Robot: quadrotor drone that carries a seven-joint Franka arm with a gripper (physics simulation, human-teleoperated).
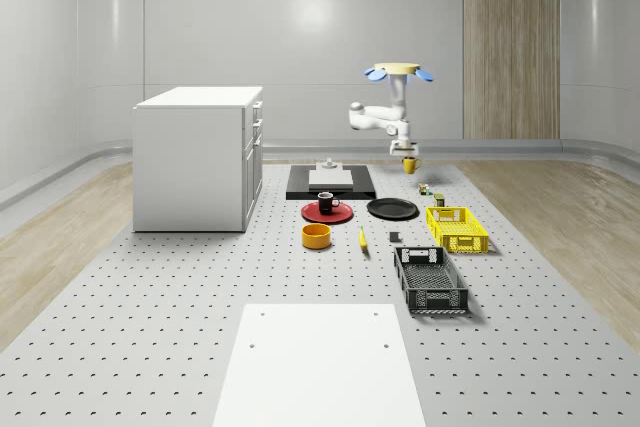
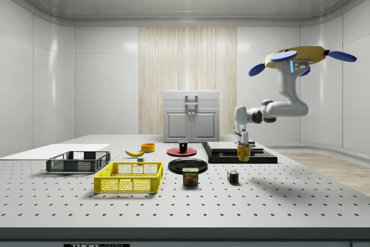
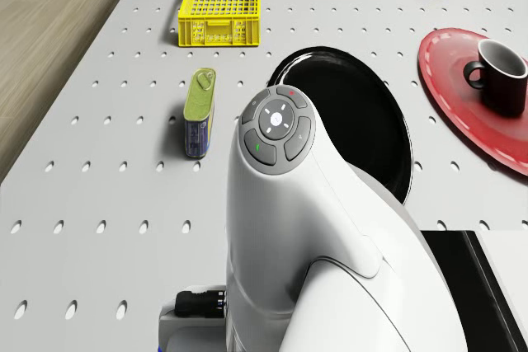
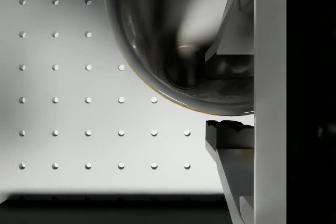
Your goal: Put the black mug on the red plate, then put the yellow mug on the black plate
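Yellow mug (image 2: 244, 153): held in my claw (image 2: 243, 146), fingers clamped on its rim, one inside and one outside as the wrist view shows. Mug hangs upright in the air, clear of the surface (image 1: 150, 327), near the black slab (image 2: 231, 153) and beyond the black plate (image 1: 392, 209) in the whole-scene view. Black mug (image 1: 325, 202): upright on the red plate (image 1: 327, 213), just beside the black plate. My drone body (image 2: 295, 57) hovers high above the surface's far side, arm bent down to the claw. Also on the surface: yellow crate (image 1: 456, 228), black crate (image 1: 430, 280), yellow bowl (image 1: 316, 236), banana (image 1: 362, 239), tin can (image 3: 199, 112), colour cube (image 2: 232, 177), white cabinet (image 1: 198, 157).
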